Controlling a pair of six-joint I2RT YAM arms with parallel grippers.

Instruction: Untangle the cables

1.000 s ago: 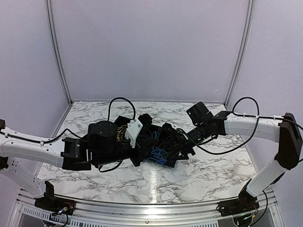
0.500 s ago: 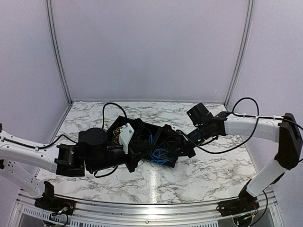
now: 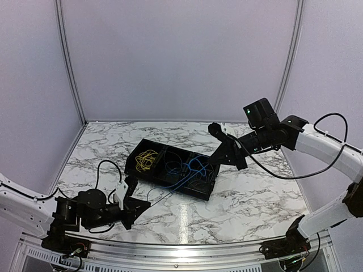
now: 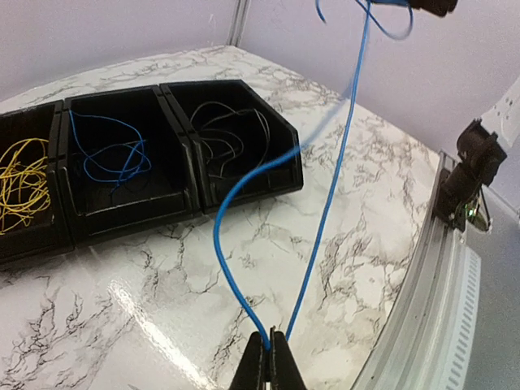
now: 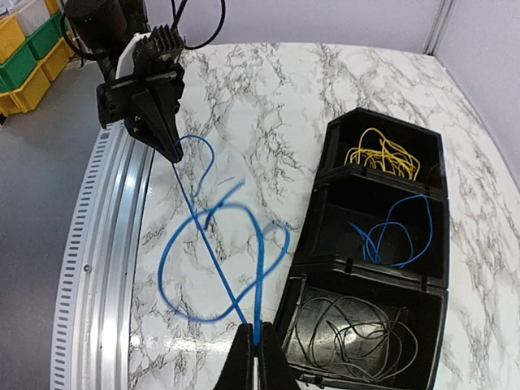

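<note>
Between the closed tips of the left gripper point(image 4: 270, 348), the blue cable point(image 4: 318, 215) is pinched and rises forward and rightward, its long line ending in the right gripper point(image 5: 253, 340), also clamped on it, high past the black tray point(image 4: 130, 215).

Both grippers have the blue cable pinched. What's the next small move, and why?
Probably ease the right gripper a little further from the left gripper. Both are shut on one blue cable, and a slack loop that crosses itself hangs between them; more tension should draw it straight.
</note>
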